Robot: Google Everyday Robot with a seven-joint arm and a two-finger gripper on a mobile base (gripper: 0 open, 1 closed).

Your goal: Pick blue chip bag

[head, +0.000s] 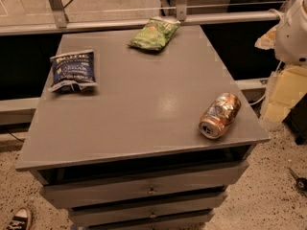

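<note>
Nothing's happening yet — the blue chip bag (pixel 72 71) is lying untouched near the table's (pixel 144 109) left edge; the gripper is sitting at the right edge of the shot, open and empty — whole pick remaining.

Dim warm light, glare on table (pixel 165 103)

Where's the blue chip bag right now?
In the camera view, the blue chip bag lies near the left edge of the table, left of the green chip bag; the gripper is at the right edge of the view.
</note>
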